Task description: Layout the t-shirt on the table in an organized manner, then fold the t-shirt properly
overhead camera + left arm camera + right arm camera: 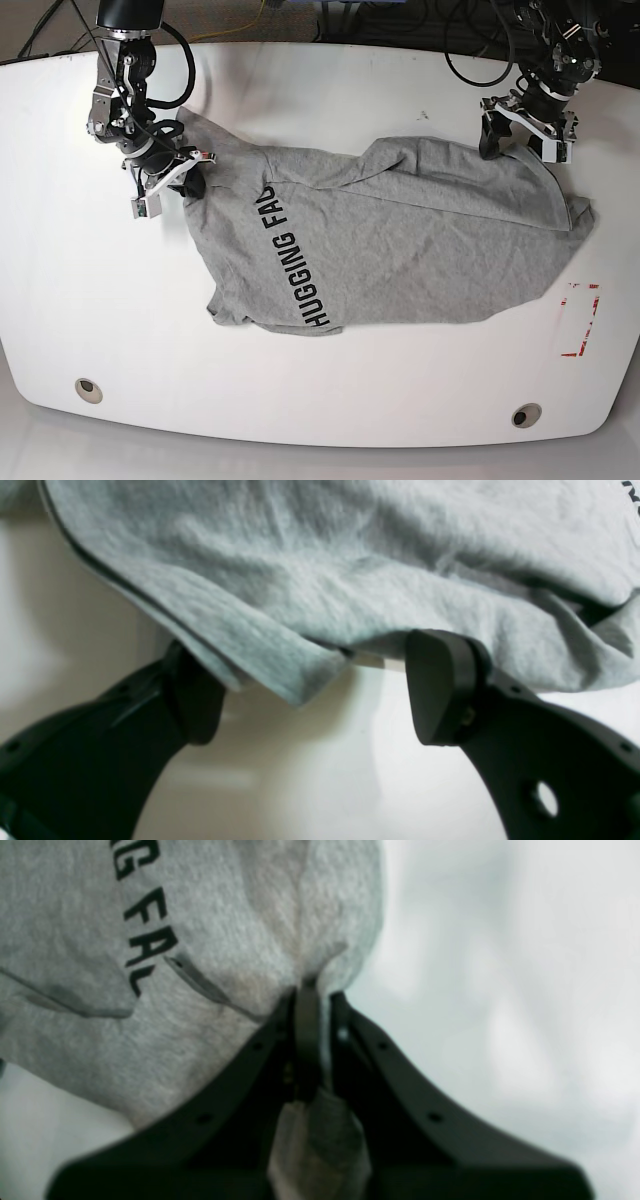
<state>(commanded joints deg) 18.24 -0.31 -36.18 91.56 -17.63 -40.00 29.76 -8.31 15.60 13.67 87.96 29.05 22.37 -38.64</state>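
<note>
**Shirt pinned at one end, free at the other**

The t-shirt lies crumpled across the middle of the white bench, its long axis running left to right in the base view, with black lettering running down its left part. The right claw, at the far left of that view, is closed tight on a bunched fold of grey cloth, which pokes out behind the fingers. The left claw, at the far right, stands wide, its two fingers straddling a hemmed edge of the shirt without pinching it; the cloth lies just ahead of and over the finger tips.

In my judgement the coming move turns on this: the left claw must close on the edge in front of it, so both arms can draw apart along the shirt's long axis and flatten it.

The bench is glossy, with round grommets near the front and a red dashed mark at the right, just beside the shirt's right end. Cables lie beyond the far edge.
</note>
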